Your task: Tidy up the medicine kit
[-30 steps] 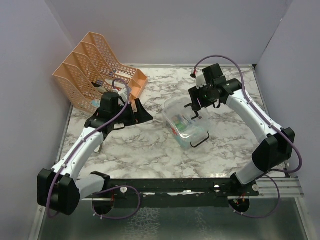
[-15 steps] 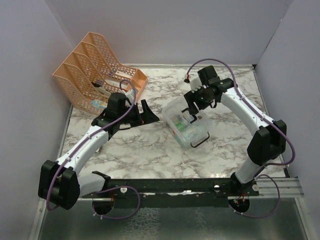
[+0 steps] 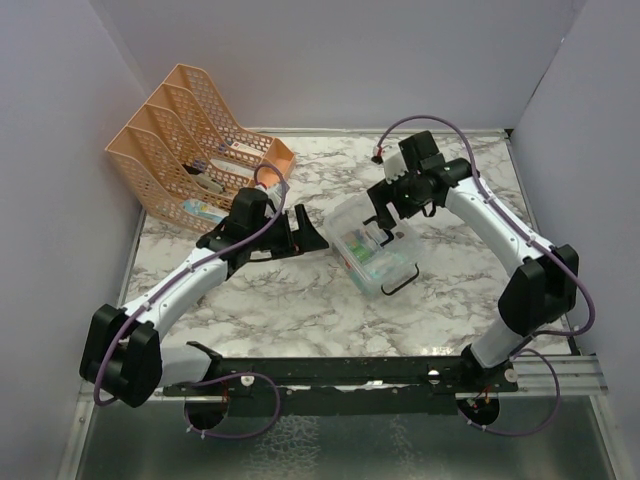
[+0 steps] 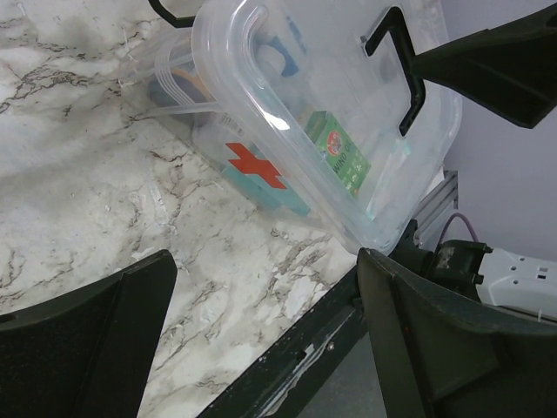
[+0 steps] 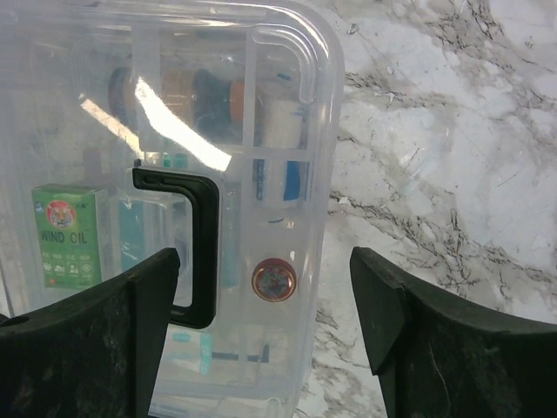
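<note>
A: Well, from above, where does the kit (image 3: 378, 250) sit?
B: On the marble table (image 3: 300, 310), its black handle (image 3: 400, 281) sticking out toward the near right. The rack (image 3: 195, 150) stands well apart, far-left of the kit.
A: And the claws?
B: The left gripper (image 3: 309, 230) hangs just left of the kit, fingers spread, not touching it. The right gripper (image 3: 386, 215) is at the kit's far edge; from here I cannot tell whether it touches.
A: The left wrist view?
B: Both fingers are wide apart with nothing between them. Ahead lies the kit: a red cross (image 4: 257, 165) above a teal latch (image 4: 265, 190), and a green box (image 4: 339, 155) inside. Whether the lid is fully shut I cannot tell.
A: Right wrist?
B: Its fingers stand wide too, over the kit's clear top, gripping nothing. Through the plastic I see the green box marked WIND OIL on one side of the handle and a small round tin (image 5: 273, 280) on the other.
</note>
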Controlling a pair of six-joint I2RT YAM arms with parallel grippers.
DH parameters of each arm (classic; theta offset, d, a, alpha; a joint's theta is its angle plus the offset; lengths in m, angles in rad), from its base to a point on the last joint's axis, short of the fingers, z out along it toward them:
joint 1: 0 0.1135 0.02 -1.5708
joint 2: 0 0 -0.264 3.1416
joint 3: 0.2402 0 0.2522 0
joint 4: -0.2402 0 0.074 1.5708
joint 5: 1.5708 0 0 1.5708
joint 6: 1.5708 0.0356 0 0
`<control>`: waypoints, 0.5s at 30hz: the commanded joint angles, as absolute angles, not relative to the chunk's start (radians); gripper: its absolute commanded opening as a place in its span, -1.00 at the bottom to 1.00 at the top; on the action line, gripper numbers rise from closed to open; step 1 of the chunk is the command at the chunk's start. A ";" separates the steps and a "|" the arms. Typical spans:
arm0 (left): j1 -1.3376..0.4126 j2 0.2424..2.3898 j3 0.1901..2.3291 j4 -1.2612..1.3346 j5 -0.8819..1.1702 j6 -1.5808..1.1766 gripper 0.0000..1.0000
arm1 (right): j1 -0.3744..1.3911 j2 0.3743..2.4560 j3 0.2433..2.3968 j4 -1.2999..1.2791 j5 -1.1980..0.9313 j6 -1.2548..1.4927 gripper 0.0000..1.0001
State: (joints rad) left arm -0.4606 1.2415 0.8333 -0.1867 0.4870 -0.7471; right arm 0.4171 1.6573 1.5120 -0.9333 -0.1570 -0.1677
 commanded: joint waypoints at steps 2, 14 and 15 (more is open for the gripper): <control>-0.492 1.269 0.865 -0.145 0.430 -0.771 0.76 | 0.413 1.571 1.464 -0.835 -0.111 -0.037 0.60; -0.504 1.278 0.824 0.016 0.281 -0.981 0.76 | 0.413 1.386 1.248 -0.652 0.077 0.229 0.60; -0.507 1.283 0.821 0.031 0.277 -0.991 0.76 | 0.413 1.370 1.233 -0.630 0.070 0.257 0.60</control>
State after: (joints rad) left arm -0.4980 1.2850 0.8352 -0.0921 0.3462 -0.8948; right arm 0.4171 1.4380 1.3037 -0.7467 -0.0048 0.1188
